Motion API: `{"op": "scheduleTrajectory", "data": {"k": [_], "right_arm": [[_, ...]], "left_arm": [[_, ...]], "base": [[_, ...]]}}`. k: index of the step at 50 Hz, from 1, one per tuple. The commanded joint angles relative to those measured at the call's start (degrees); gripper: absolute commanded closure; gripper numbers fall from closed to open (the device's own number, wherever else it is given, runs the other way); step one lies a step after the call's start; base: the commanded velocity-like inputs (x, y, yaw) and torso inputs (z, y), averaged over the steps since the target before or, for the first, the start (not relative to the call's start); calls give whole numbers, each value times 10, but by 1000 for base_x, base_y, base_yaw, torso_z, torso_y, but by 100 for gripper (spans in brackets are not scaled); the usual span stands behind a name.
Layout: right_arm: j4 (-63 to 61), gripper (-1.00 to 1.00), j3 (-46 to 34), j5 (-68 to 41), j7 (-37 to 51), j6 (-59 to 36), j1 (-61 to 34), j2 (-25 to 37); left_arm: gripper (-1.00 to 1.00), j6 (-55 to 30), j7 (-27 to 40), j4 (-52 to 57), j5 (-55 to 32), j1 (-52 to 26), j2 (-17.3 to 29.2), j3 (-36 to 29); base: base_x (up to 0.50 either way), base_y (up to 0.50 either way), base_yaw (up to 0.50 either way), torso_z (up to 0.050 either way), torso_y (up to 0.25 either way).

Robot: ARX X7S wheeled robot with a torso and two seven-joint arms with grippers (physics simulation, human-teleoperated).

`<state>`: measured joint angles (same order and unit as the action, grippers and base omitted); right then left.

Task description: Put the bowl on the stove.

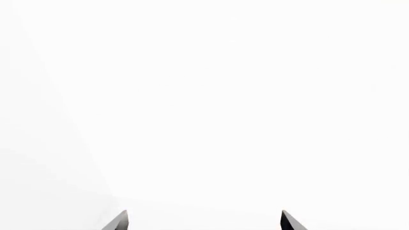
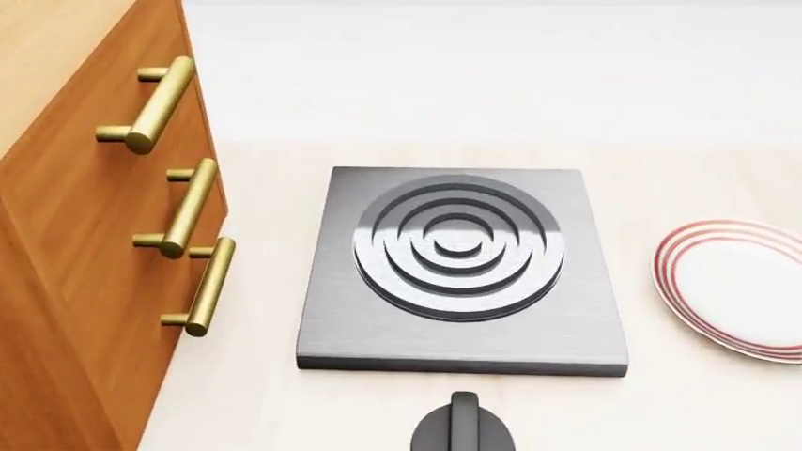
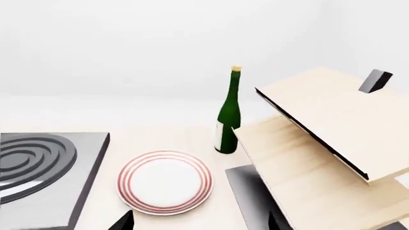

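Head view: stove (image 2: 461, 268) bare on desk (image 2: 701, 160), knob (image 2: 463, 429) just in front, plate (image 2: 742, 287) beside. No bowl visible. Left gripper (image 1: 204, 221), right gripper (image 3: 198, 221): jaws apart, empty.

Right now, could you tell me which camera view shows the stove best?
The head view: the whole stove shows from above, rings and all. The right wrist view catches only one corner of it, beside the plate. The left wrist view shows none of it.

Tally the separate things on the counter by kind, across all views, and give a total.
Dark-grey square metal hotplate with ringed burner: 1
Round black knob: 1
White plate with red rings: 1
Green glass wine bottle: 1
Wooden drawer cabinet with brass handles: 1
Pale wooden shelf rack: 1
Speckled bowl: 0 in view
Total: 6
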<state>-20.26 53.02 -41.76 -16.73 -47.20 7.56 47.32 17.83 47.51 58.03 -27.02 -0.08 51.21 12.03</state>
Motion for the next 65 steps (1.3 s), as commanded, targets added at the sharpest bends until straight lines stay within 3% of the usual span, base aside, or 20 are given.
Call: {"op": "scheduleTrajectory", "data": {"k": [1, 8, 15, 19, 38, 65], "right_arm": [[19, -100, -30, -3, 6, -76, -42, 110], [38, -100, -66, -42, -18, -148, -46, 194], [40, -100, -86, -33, -42, -156, -19, 217], [56, -100, -116, -57, -24, -191, -33, 237], [86, -100, -220, -81, -4, -191, -53, 287], [85, -100, -263, -68, 10, -173, -37, 253]], "left_arm": [[-100, 6, -5, -5, 19, -3, -10, 12], [-100, 8, -5, -7, 21, -3, -9, 9], [-100, 10, -3, -8, 21, -1, -8, 11], [-100, 10, -3, -9, 22, -3, -8, 6], [-100, 10, -2, -9, 27, 1, -5, 6], [-100, 17, 2, -15, 30, 4, -2, 2]], "base": [[0, 0, 0, 0, 0], [0, 0, 0, 0, 0], [0, 0, 0, 0, 0], [0, 0, 0, 0, 0], [0, 0, 0, 0, 0], [0, 0, 0, 0, 0]]}}
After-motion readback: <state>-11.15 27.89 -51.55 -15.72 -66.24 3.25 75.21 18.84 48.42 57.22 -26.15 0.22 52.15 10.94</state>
